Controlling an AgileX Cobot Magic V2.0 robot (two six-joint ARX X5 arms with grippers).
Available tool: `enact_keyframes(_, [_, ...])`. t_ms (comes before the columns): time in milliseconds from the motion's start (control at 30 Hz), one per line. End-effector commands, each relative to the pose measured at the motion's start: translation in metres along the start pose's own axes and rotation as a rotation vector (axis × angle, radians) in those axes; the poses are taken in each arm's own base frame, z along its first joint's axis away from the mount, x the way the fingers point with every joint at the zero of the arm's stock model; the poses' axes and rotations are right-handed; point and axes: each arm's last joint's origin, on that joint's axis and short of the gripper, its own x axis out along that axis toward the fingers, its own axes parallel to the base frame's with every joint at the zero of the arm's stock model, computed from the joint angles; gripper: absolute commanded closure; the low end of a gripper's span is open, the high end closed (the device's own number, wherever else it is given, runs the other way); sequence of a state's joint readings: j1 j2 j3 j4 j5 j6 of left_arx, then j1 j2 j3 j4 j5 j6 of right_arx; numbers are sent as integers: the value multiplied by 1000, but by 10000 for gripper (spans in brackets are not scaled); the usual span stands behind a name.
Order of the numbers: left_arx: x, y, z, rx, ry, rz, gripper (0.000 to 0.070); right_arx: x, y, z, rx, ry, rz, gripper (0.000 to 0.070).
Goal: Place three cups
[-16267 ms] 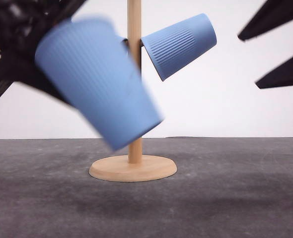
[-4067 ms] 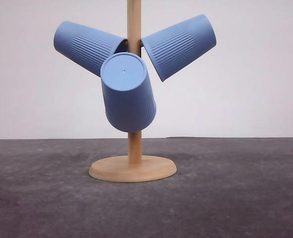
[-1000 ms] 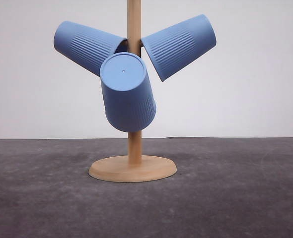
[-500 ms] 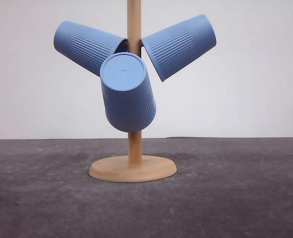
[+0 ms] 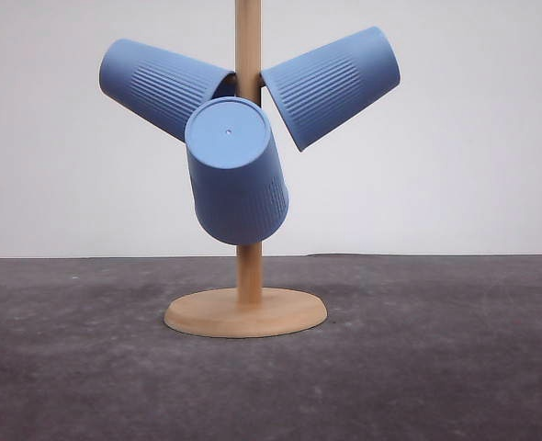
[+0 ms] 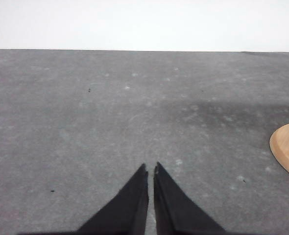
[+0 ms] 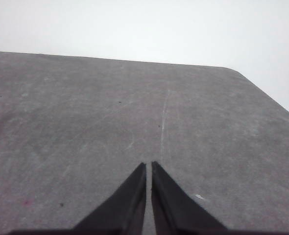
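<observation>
Grey tabletop (image 5: 436,367) is running back to a plain white wall (image 5: 455,165). On it a wooden stand (image 5: 246,310) is carrying all three cups: left cup (image 5: 161,85) and right cup (image 5: 331,84) are angling outward from the post, and front cup (image 5: 235,172) is hanging base toward the camera. Left gripper (image 6: 150,170) and right gripper (image 7: 148,165) are hovering over bare table, jaws nearly touching, holding nothing.
</observation>
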State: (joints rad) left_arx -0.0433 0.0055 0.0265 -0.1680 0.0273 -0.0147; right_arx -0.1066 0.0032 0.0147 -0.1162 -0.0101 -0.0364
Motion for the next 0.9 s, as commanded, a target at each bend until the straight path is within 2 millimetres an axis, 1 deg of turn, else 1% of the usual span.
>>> enact_keyframes(0, [1, 0, -3, 5, 1, 3, 700, 0, 0, 0, 15, -8, -4, 683])
enact_keyframes(867, [1, 0, -3, 5, 1, 3, 700, 0, 0, 0, 15, -8, -4, 683])
